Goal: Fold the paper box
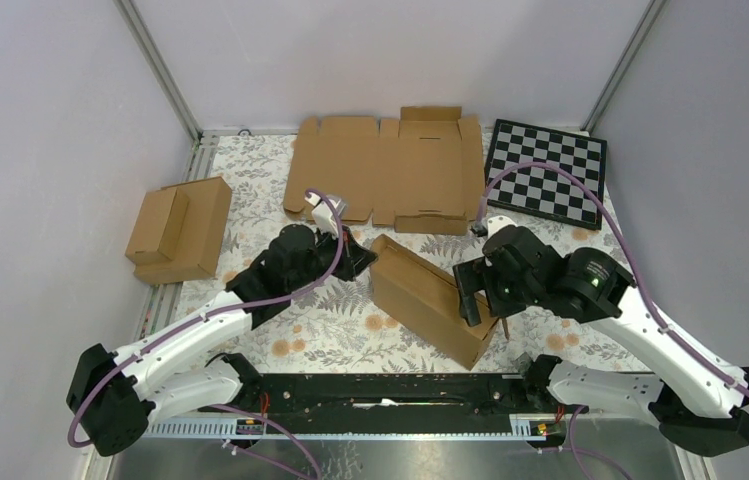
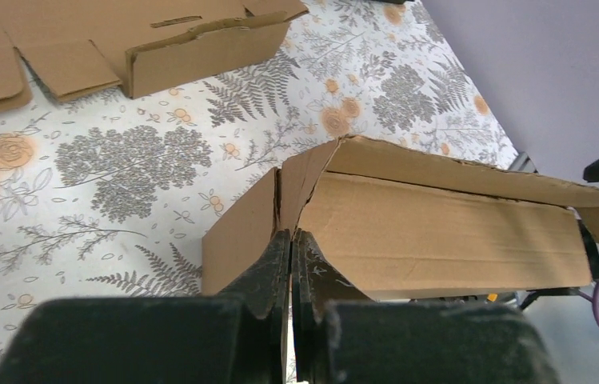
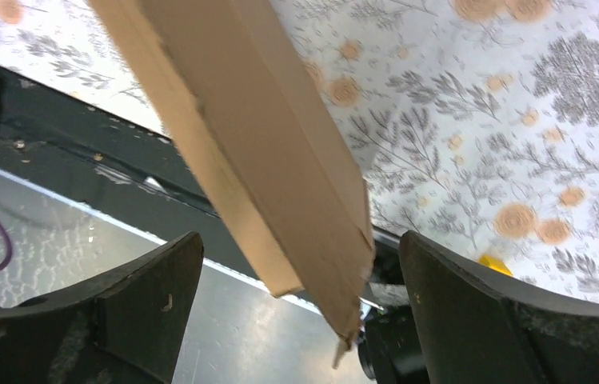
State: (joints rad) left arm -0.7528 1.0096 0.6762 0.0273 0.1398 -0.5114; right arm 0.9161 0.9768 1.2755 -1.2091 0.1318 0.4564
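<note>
The paper box (image 1: 428, 298) is a brown cardboard mailer lying slantwise on the flowered table cover, its lid partly raised. My left gripper (image 1: 364, 262) is at the box's far left end. In the left wrist view my left gripper (image 2: 290, 237) is shut on a thin end flap at the corner of the box (image 2: 440, 232). My right gripper (image 1: 472, 300) is at the box's near right end. In the right wrist view my right gripper (image 3: 300, 244) is open, with its fingers wide apart on either side of the box's corner (image 3: 264, 136) and not touching it.
A wide flat cardboard blank (image 1: 390, 170) lies at the back and also shows in the left wrist view (image 2: 120, 40). Two joined small brown boxes (image 1: 178, 228) sit at the left. A chessboard (image 1: 547, 172) lies at the back right. A black rail (image 1: 380, 390) runs along the near edge.
</note>
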